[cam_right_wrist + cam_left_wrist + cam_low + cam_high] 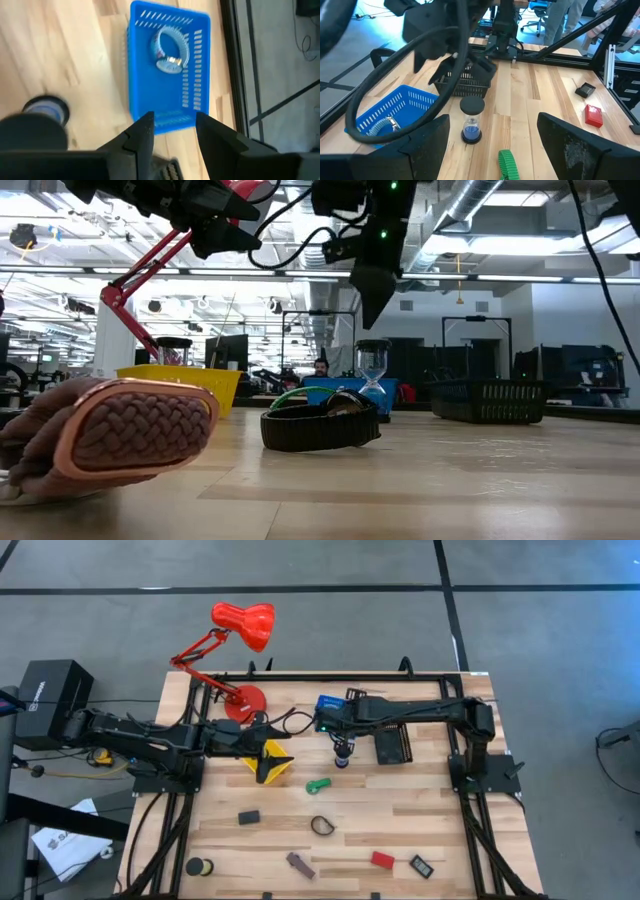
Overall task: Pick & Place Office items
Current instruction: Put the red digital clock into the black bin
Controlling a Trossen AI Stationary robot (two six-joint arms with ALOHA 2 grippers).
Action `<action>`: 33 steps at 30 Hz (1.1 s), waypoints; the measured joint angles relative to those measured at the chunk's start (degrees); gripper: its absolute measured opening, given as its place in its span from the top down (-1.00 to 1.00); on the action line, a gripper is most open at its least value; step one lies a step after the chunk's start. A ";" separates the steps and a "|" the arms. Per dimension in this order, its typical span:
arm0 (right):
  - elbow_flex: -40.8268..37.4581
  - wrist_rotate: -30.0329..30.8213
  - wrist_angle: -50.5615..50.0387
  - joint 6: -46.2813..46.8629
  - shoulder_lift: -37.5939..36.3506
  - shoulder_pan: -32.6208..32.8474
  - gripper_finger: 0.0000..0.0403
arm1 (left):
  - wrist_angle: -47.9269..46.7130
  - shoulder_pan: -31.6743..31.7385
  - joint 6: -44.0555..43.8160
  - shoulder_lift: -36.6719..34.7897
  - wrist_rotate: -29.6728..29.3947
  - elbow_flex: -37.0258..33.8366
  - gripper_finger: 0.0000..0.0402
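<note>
Hourglass (471, 121) stands on the table (430, 810) beside the blue basket (167, 65), just under the right gripper (172, 131), fingers open and empty. Left gripper (492, 145) waits open nearby. Next, likely descend and grasp it.

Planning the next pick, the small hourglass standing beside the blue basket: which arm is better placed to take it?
Right, probably. The right gripper hangs open almost directly over the hourglass, by the blue basket. The left gripper sits farther off, over the yellow basket.

Grey floor (560, 630) crossed by dark lines, wooden table (420, 830), open hall behind with ceiling ducts (500, 200), strip lights, black frames, office chairs (540, 15) farther off
</note>
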 joint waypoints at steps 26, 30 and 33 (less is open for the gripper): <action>1.83 -2.56 -26.58 16.72 0.00 7.97 0.33 | 0.56 0.04 0.15 0.00 -0.09 0.00 -0.48; 1.80 -13.84 -26.80 16.75 -0.17 11.44 0.33 | 3.97 0.04 0.17 0.00 -0.07 0.00 -0.48; 1.83 -19.21 -24.95 16.92 -0.83 15.06 0.33 | 6.95 0.04 0.19 0.00 -0.06 0.00 -0.48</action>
